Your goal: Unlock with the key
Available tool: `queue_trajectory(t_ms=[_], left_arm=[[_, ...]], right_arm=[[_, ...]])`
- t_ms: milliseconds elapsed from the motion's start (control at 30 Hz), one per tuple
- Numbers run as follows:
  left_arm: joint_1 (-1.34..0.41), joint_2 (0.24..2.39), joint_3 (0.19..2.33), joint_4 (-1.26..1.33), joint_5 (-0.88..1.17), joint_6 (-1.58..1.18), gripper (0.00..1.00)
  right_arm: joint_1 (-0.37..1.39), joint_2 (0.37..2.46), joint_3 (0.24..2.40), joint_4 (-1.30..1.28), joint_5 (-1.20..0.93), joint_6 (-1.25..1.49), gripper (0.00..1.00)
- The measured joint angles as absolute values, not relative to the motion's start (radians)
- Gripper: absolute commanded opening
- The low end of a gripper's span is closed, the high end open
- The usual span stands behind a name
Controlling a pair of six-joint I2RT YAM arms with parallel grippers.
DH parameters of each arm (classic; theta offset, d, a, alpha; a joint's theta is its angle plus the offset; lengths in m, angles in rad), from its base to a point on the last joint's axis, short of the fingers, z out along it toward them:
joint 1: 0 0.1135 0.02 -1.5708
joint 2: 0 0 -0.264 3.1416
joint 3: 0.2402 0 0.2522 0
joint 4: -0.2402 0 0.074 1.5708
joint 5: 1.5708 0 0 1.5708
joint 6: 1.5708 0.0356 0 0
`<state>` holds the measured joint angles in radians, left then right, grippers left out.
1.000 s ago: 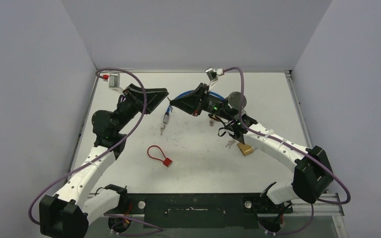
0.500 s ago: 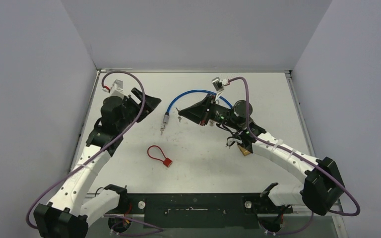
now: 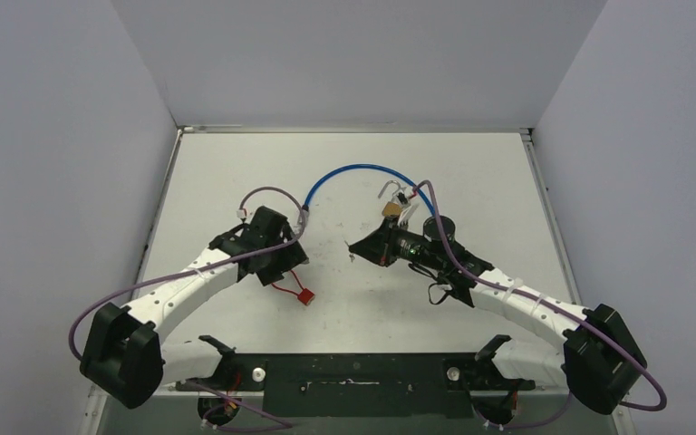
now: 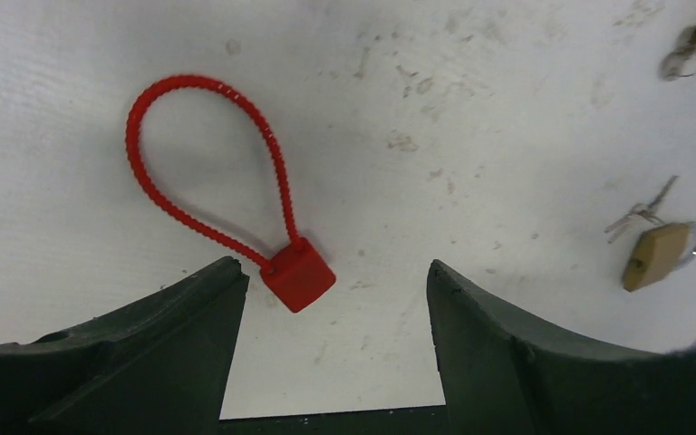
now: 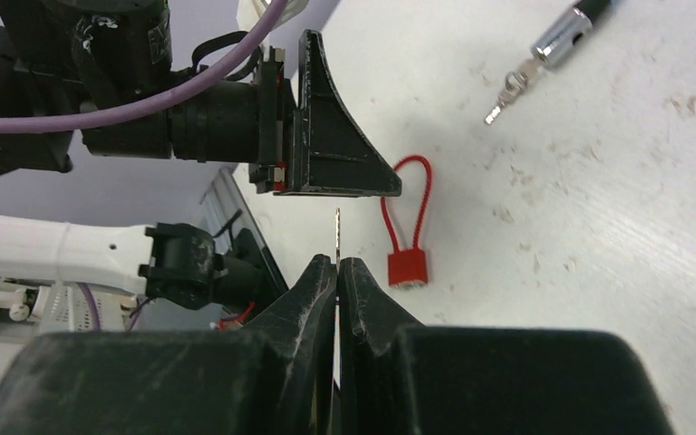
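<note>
A thin key (image 5: 337, 234) sticks out of my right gripper (image 5: 337, 265), which is shut on it well above the table mid-scene (image 3: 355, 251). A red cable lock (image 4: 297, 275) lies flat, its loop (image 4: 201, 159) stretched away from me. My left gripper (image 4: 331, 272) hangs open over it, the red body just inside the left fingertip (image 4: 222, 281) and touching nothing. In the top view this gripper (image 3: 281, 267) covers most of the loop and only the red body (image 3: 305, 295) and a little of the cable show. The key points toward the red lock (image 5: 408, 268) and the left gripper.
A blue cable lock (image 3: 353, 169) arcs across the far middle, its metal end (image 5: 562, 38) with a small key (image 5: 507, 91) in it. A brass padlock (image 3: 390, 209) sits by the right arm. Another brass padlock (image 4: 657, 256) with keys (image 4: 639, 214) lies right of the left gripper.
The left arm swung from the far left toward the near side, down over the red lock, its gripper opening wider. The right gripper drew back toward the near side, still holding the key.
</note>
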<state>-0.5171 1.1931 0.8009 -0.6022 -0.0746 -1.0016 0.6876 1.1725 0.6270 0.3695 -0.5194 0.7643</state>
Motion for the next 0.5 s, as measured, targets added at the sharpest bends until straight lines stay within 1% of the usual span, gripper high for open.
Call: queue_trajectory(t_ms=[200, 367, 500], left_arm=[[-0.558, 1.294, 0.791, -0.696, -0.112, -1.099, 0.71], [-0.585, 1.38, 0.79, -0.708, -0.118, -1.179, 0.75], [-0.611, 1.446, 0.79, -0.699, -0.107, -1.212, 0.74]], right_arm=[[0.688, 1.133, 0.533, 0.353, -0.475, 0.748, 0.0], [0.688, 1.131, 0.498, 0.353, -0.447, 0.744, 0.0], [0.688, 1.118, 0.459, 0.356, -0.423, 0.745, 0.0]])
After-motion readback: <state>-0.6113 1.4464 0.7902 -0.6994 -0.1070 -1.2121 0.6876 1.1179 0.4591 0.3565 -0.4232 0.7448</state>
